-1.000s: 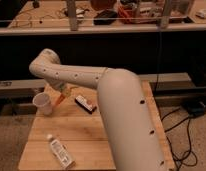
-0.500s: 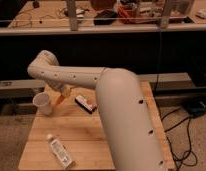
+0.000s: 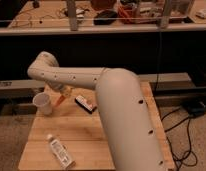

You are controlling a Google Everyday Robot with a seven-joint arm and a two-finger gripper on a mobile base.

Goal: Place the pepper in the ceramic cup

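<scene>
The white ceramic cup (image 3: 42, 103) stands upright at the left of the wooden table (image 3: 86, 132). The slim orange pepper (image 3: 59, 101) hangs tilted just right of the cup's rim, at the tip of my arm. My gripper (image 3: 65, 92) is right above the pepper and mostly hidden behind the big white arm (image 3: 111, 95), which reaches across from the lower right. I cannot see how the gripper holds the pepper.
A clear plastic bottle (image 3: 60, 151) lies at the table's front left. A dark flat packet (image 3: 86, 103) lies right of the pepper. A rail and a cluttered bench stand behind the table. Cables lie on the floor at the right.
The arm's bend has shifted slightly to the left. The pepper has stayed beside the cup.
</scene>
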